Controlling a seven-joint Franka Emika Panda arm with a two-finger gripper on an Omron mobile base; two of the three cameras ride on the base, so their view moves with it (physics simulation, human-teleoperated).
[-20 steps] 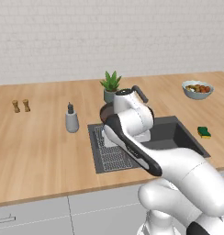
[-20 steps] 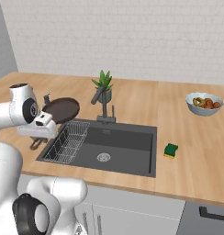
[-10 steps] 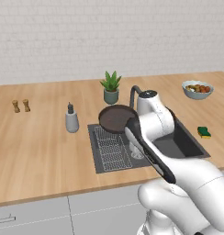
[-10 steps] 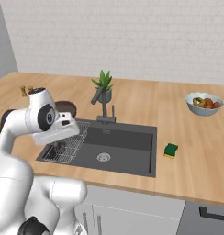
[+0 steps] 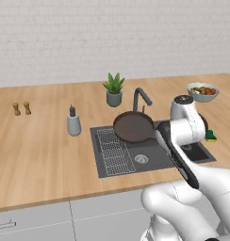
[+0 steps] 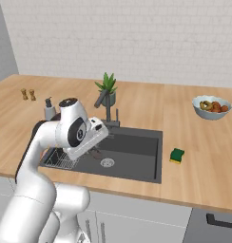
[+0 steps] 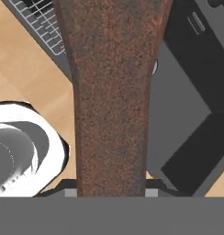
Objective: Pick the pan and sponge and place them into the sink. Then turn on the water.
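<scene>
end effector clamps the frying pan by its long handle over the sink; stiff, heavy, front-weighted, so it likely wants to droop.

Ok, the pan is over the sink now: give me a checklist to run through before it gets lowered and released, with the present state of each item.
1. Grip: the pan handle runs between the fingertips in the hand view; gripper shut on it. Ok.
2. Position: pan hangs over the sink, above the wire rack and basin. Ok.
3. Basin floor around the drain bare. Ok.
4. Clearance from the faucet: close behind the pan; gap cannot tell.
5. Sponge on the counter right of the sink, not yet moved. Not ok.
6. Water: no stream visible. Ok for now.
</scene>
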